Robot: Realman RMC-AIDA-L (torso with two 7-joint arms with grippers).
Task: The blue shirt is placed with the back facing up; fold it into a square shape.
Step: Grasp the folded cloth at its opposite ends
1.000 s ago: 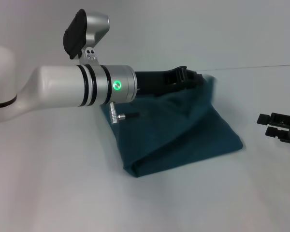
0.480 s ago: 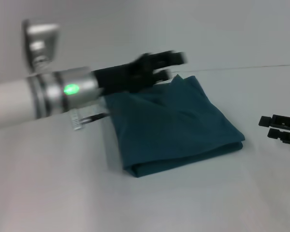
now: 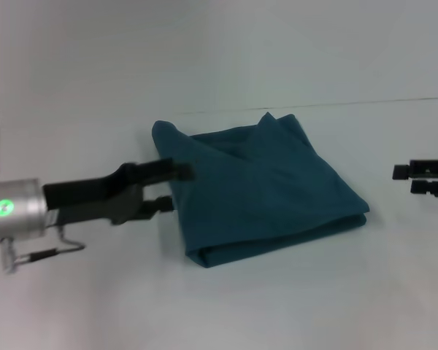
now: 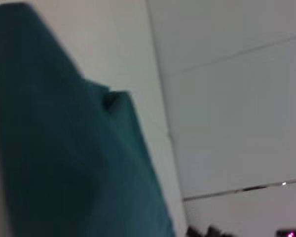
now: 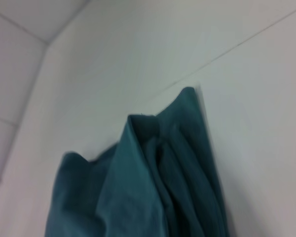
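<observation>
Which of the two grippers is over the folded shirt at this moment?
The left gripper: its open fingers are above the blue shirt at its left edge. The right gripper sits apart, off to the shirt's right over bare table.

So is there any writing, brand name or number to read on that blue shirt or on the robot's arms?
None can be read.
The blue shirt is plain, with no print or label showing.
The left gripper and right gripper show no lettering.
The only sign is a green light glowing on the left arm's wrist, with no text on it.
</observation>
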